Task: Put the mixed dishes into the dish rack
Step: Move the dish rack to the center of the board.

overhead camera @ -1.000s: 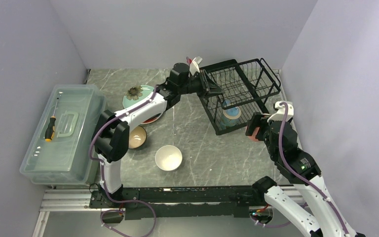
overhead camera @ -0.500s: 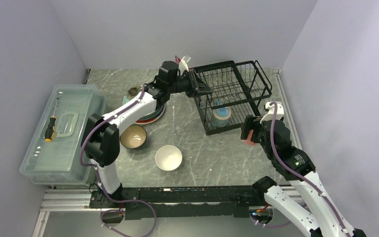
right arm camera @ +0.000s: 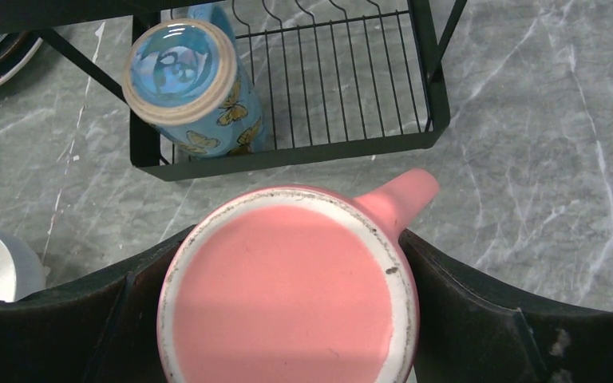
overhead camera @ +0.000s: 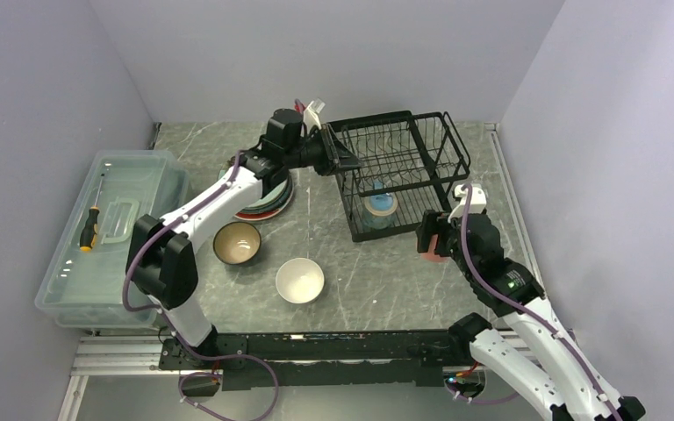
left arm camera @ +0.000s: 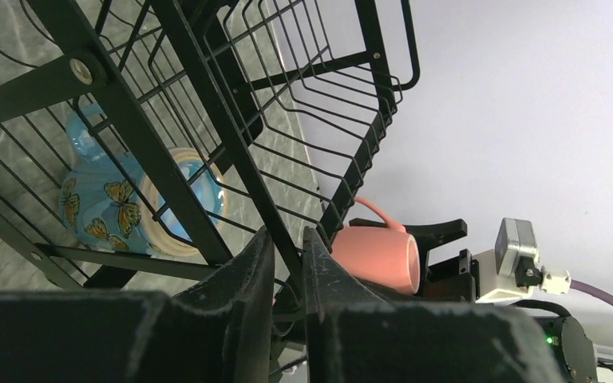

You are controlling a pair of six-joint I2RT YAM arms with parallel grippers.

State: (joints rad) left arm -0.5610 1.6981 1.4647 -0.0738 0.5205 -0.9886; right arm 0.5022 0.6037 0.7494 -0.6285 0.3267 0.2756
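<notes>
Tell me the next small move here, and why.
Probably the right pincer should carry the pink mug forward over the near bar of the dish rack and lower it beside the blue mug. It is shut on the mug just short of that bar, while the left pincer grips a rack wire.

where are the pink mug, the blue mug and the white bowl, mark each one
pink mug (right arm camera: pixel 287 307): right wrist view, on its flat pink base.
blue mug (right arm camera: pixel 182 76): right wrist view, on the round end facing the camera.
white bowl (overhead camera: pixel 299 280): top external view, on its inside.
</notes>
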